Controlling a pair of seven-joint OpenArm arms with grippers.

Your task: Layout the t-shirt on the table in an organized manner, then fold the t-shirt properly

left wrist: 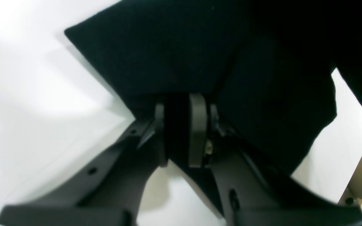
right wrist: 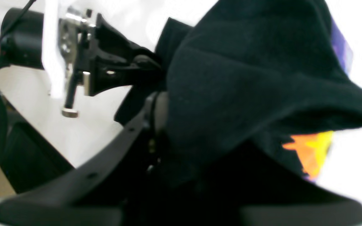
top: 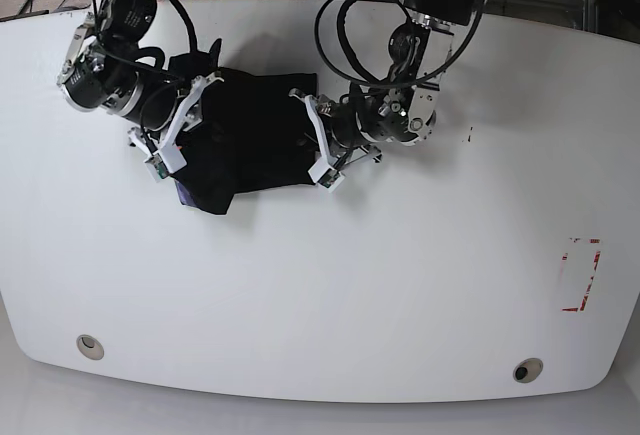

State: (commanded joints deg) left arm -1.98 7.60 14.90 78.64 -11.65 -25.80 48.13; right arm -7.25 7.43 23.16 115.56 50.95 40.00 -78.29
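Left gripper [left wrist: 181, 131] pinches the t-shirt [top: 245, 140] edge — right gripper [right wrist: 156, 125] clamps bunched fabric too — above the table [top: 400, 285].

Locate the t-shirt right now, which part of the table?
In the base view the t-shirt is bunched at the table's upper left, held between the right gripper and left gripper, far from the red tape rectangle.
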